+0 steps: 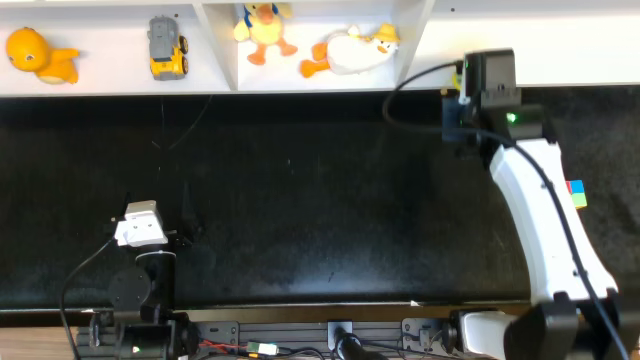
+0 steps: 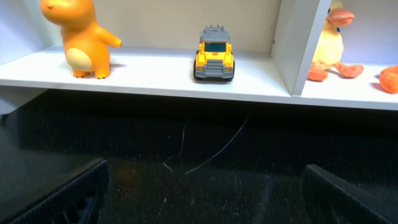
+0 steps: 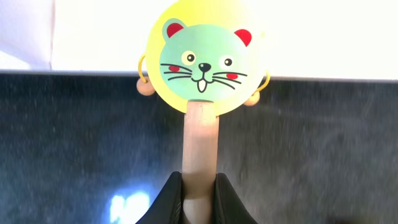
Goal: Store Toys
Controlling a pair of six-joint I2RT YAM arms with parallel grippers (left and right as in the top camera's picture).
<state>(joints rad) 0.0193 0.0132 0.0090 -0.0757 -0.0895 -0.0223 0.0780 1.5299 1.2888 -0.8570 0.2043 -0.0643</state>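
Note:
My right gripper (image 3: 199, 194) is shut on the wooden handle of a rattle drum (image 3: 201, 59) with a green cat face on a yellow disc and small beads at its sides. The drum's head is at the front edge of the white shelf (image 3: 323, 37). In the top view the right arm (image 1: 535, 215) stretches up to the shelf's right end. On the shelf (image 1: 300, 85) stand an orange figure (image 1: 40, 55), a yellow truck (image 1: 167, 48), a yellow duck plush (image 1: 265, 30) and a white duck plush (image 1: 350, 52). My left gripper (image 2: 205, 199) is open and raised over the black mat, facing the truck (image 2: 214, 53).
A white divider (image 2: 298, 43) separates the truck's compartment from the duck's (image 2: 333, 40). A small multicoloured cube (image 1: 577, 193) lies on the black mat (image 1: 330, 200) beside the right arm. Thin pale scratches mark the mat below the shelf.

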